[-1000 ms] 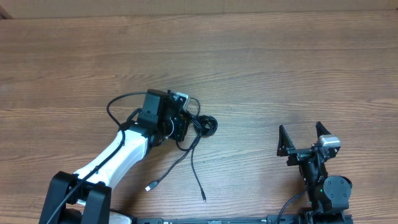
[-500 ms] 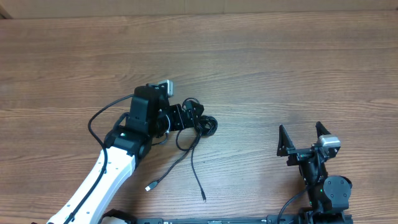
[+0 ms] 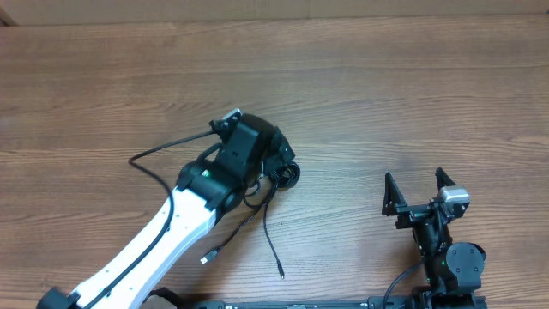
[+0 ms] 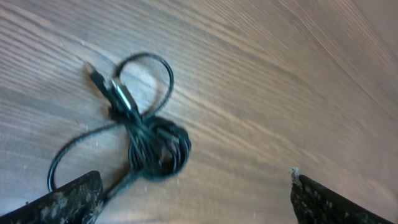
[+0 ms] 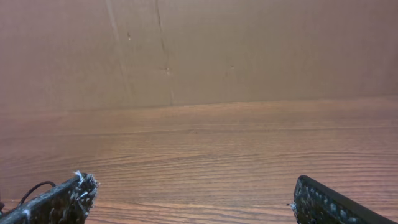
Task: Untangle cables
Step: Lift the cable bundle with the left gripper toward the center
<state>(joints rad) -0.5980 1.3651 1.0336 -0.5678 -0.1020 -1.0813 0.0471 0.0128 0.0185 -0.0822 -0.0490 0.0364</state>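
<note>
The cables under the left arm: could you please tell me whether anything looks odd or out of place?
The cables sit bunched in a tight knot on the table, with a loop and plug ends poking out. Also, the right fingers look frayed and whitish at their tips.

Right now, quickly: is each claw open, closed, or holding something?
Left claw: open, empty; the thin black looped cables lie unheld.
Right claw: open, empty.

Cables [image 3: 288, 174] partly hidden under left arm [image 3: 190, 213]
</note>
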